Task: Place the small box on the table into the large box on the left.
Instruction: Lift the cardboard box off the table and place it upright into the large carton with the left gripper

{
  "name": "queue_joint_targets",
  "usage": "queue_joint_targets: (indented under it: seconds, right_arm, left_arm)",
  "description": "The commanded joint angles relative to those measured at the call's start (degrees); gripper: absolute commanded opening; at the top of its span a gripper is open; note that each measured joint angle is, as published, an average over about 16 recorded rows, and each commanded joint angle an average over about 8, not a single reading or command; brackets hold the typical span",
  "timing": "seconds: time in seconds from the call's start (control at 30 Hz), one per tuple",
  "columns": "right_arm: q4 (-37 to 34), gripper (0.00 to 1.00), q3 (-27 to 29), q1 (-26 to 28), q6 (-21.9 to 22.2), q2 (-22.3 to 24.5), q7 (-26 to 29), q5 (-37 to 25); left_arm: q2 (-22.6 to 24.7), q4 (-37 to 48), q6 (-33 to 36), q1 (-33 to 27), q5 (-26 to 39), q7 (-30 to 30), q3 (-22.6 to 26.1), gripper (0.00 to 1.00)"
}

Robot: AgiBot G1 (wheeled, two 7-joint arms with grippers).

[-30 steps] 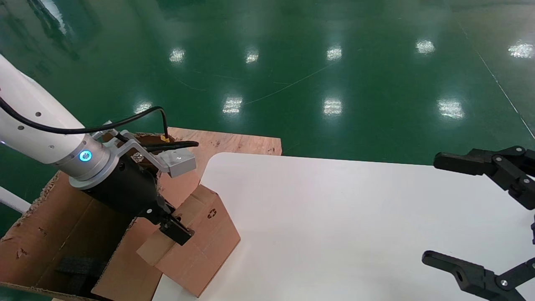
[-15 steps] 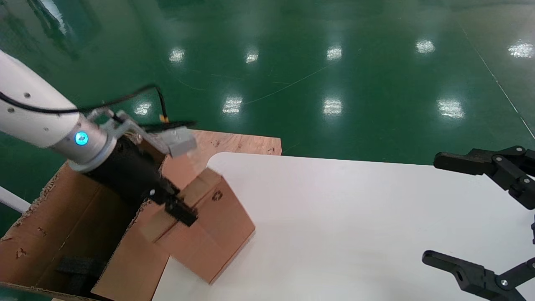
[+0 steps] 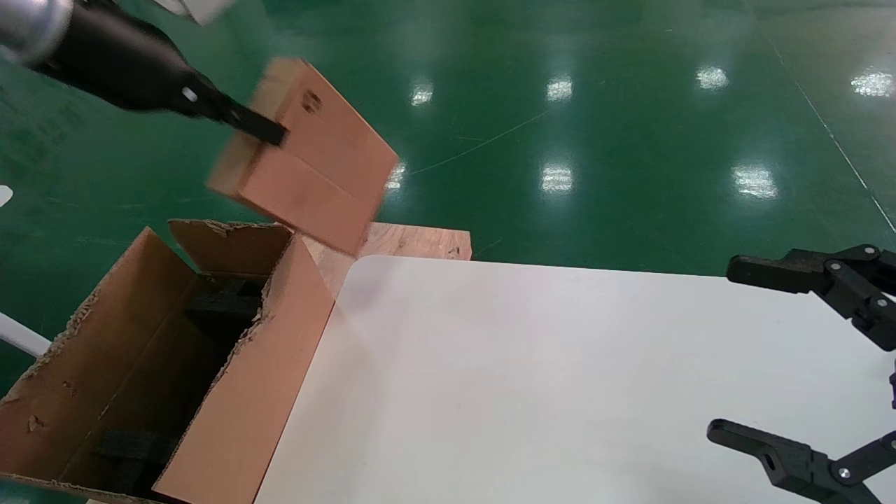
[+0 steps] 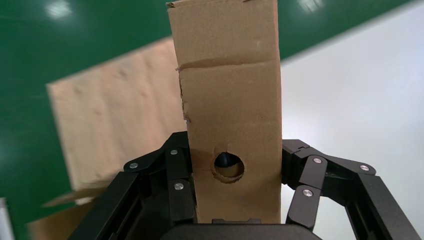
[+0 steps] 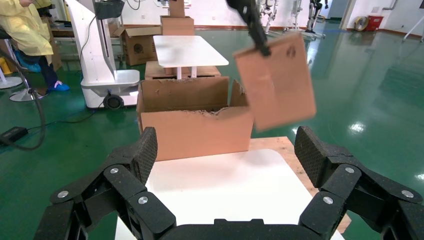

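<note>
Holding the small box (image 3: 308,161) clamped between its fingers, the left gripper (image 3: 269,133) is hanging in the air, clear of the table (image 3: 560,378).

Its fingers (image 4: 181,190) are pressing on both flat sides of the small box, whose round hole is sitting just ahead of the palm in the left wrist view. Below the left gripper and toward the robot, the large box (image 3: 238,413) is standing open beside the table's left edge, resting on a plywood board (image 3: 413,241). Far off at the table's right side, the right gripper (image 3: 791,357) is idling with its fingers spread wide.
</note>
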Motion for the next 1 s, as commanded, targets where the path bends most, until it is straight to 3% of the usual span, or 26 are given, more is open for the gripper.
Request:
queue_joint_targets:
  seconds: [0.03, 0.37, 0.63, 0.83, 1.0]
  right_arm:
    - [0.0, 1.00, 0.0, 0.0, 0.0, 0.0, 0.0, 0.0]
    - [0.0, 1.00, 0.0, 0.0, 0.0, 0.0, 0.0, 0.0]
    - [0.0, 1.00, -0.1, 0.0, 0.0, 0.0, 0.0, 0.0]
    - [0.0, 1.00, -0.1, 0.0, 0.0, 0.0, 0.0, 0.1]
    - [0.0, 1.00, -0.1, 0.0, 0.0, 0.0, 0.0, 0.1]
  left_arm:
    - [1.0, 6.3, -0.2, -2.6, 1.1, 3.1, -0.4, 0.00]
    - [2.3, 19.1, -2.9, -10.0, 6.4, 16.9, 1.0, 0.00]
    - [1.6, 24.8, 1.0, -12.7, 11.6, 23.8, 4.3, 0.00]
    - [0.6, 28.6, 4.9, -12.5, 15.0, 27.7, 7.0, 0.00]
    - [-0.4, 32.4, 6.6, -8.9, 16.4, 30.1, 8.6, 0.00]
